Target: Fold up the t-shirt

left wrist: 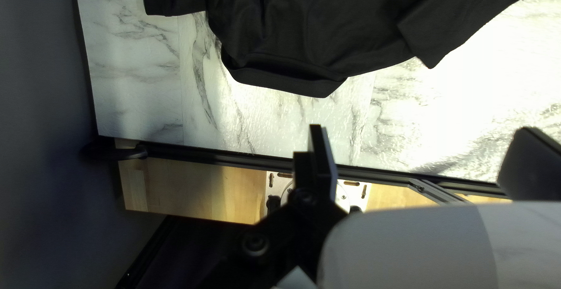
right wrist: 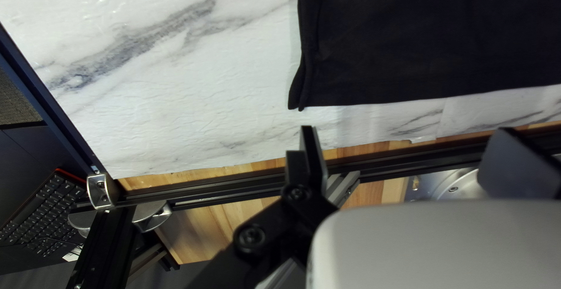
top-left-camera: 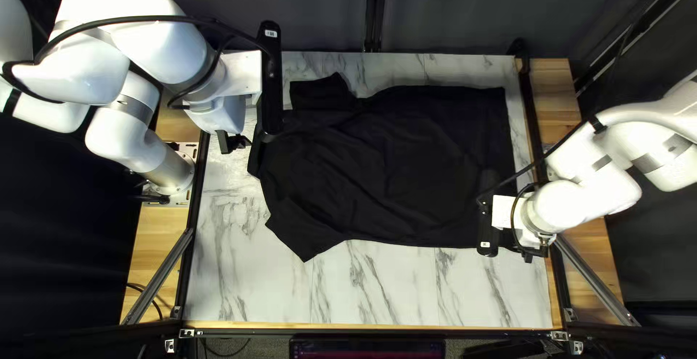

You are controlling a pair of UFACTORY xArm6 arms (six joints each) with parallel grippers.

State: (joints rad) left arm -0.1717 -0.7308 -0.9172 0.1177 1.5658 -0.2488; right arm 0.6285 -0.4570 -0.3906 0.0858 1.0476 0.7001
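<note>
Blk t-shirt (top-left-camera: 392, 170), unfolded, lightly wrinkled, on tbl (top-left-camera: 254, 286)

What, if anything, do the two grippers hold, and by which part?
Nothing is held: the left gripper and the right gripper are both open, and the black T-shirt lies on the table.

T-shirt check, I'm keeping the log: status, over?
Left gripper and right gripper open, holding nothing. T-shirt spread out, creased, not yet folded. No obstruction seen on it.

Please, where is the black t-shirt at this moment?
In the top left view, the black t-shirt lies across the middle of the marbled tabletop, its collar toward the left arm's base, its hem near the tabletop's right edge.
</note>
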